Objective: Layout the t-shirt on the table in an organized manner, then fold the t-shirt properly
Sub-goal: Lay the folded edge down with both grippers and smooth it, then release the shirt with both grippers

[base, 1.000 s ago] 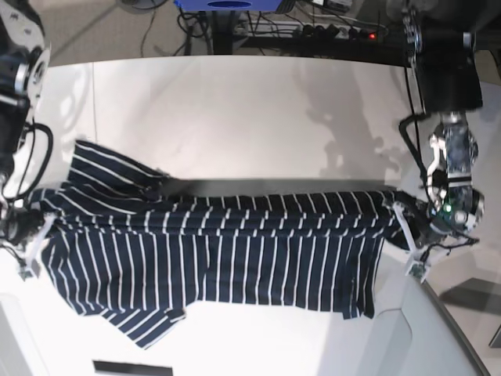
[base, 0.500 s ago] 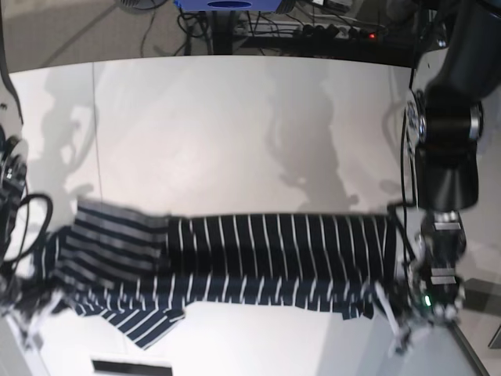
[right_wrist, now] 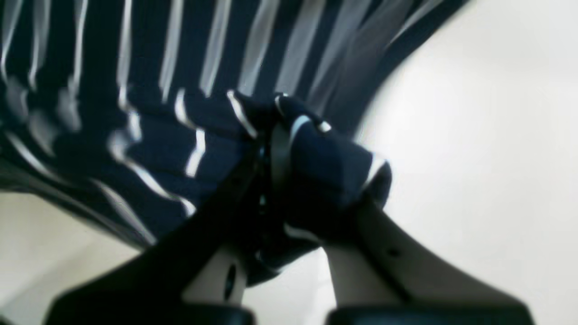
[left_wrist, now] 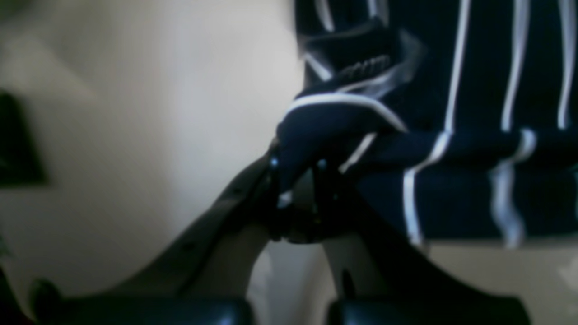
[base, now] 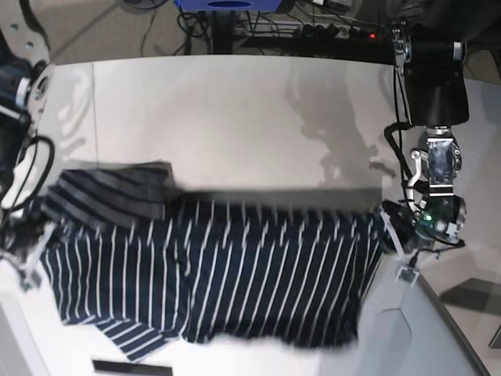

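Shirt: the t-shirt (base: 227,274) stretches across the near half of the table (base: 235,117), reaching almost from its left edge to its right edge; its stripes run from far to near.
Shirt shape: the body hangs wide and blurred between the two hands; a sleeve (base: 109,192) lies folded toward the far left, and another flap of cloth (base: 133,337) sticks out at the near left corner.
Left hand: the left hand (left_wrist: 295,176) is clamped tight on a bunched corner of the t-shirt (left_wrist: 451,135); cloth wraps over its tips. In the base view it (base: 399,243) sits at the table's right edge, at the shirt's end.
Right hand: the right hand (right_wrist: 271,149) is closed on a wad of the t-shirt (right_wrist: 158,113), the fabric bulging over one finger (right_wrist: 334,167). In the base view it (base: 35,251) is at the table's left edge, at the shirt's other end.
Table: the far half is bare white, with arm shadows on it (base: 329,149); a thin dark seam (base: 93,102) runs near the left edge.
Beyond the table: cables and a power strip (base: 337,31) lie on the floor past the far edge.
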You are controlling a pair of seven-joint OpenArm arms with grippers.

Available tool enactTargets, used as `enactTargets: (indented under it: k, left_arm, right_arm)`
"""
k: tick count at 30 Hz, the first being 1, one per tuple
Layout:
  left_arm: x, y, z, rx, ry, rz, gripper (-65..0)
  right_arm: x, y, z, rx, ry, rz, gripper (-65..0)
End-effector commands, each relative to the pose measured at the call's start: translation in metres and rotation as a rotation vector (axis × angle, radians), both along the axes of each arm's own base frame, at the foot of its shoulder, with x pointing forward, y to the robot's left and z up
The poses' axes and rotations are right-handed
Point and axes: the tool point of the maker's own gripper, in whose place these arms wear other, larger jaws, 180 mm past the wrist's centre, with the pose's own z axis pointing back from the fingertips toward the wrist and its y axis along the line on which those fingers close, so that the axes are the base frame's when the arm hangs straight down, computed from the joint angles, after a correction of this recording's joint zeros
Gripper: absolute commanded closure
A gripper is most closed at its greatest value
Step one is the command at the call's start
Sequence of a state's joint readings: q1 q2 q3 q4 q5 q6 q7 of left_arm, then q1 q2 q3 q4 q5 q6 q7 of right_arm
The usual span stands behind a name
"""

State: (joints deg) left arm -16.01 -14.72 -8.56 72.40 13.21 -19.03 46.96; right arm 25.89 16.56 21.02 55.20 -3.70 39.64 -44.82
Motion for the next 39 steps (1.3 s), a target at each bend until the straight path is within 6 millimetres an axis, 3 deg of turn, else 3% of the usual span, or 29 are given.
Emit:
enactTargets:
  k: [1, 4, 10, 18, 23, 28, 32, 35, 39]
  left_arm:
    - [-0.012, 0.017, -0.004, 0.049, 0.037, 0.038, 0.0]
    - [-0.023, 0.021, -0.013, 0.054, 0.065, 0.043, 0.0]
    - [-0.028, 0.038, -0.008, 0.040, 0.045, 0.109, 0.0]
    - [-0.038, 0.035, -0.020, 0.035, 0.078, 0.101, 0.0]
    - [-0.048, 0.033, -0.027, 0.037, 0.097, 0.098, 0.0]
    - [-0.053, 0.036, -0.028, 0.045, 0.100, 0.102, 0.0]
    - [-0.059, 0.031, -0.021, 0.067, 0.080, 0.079, 0.0]
    - [-0.060, 0.029, -0.012, 0.079, 0.056, 0.068, 0.0]
    - [-0.065, 0.032, -0.009, 0.090, 0.049, 0.070, 0.0]
  right_arm:
    - [-0.012, -0.021, -0.001, -0.055, 0.032, -0.030, 0.0]
    - [-0.020, -0.021, -0.009, -0.055, 0.054, -0.029, 0.0]
    - [-0.039, -0.023, -0.023, -0.061, 0.104, -0.031, 0.0]
    - [-0.056, -0.022, -0.038, -0.057, 0.146, -0.029, 0.0]
    - [-0.053, -0.020, -0.037, -0.051, 0.128, -0.027, 0.0]
    - [-0.028, -0.016, -0.023, -0.029, 0.012, -0.015, 0.0]
    - [-0.018, -0.002, -0.027, -0.035, 0.047, 0.044, -0.3]
    - [-0.014, 0.007, -0.030, -0.046, 0.067, 0.086, -8.7]
    - [-0.007, 0.009, -0.024, -0.050, 0.053, 0.092, -37.7]
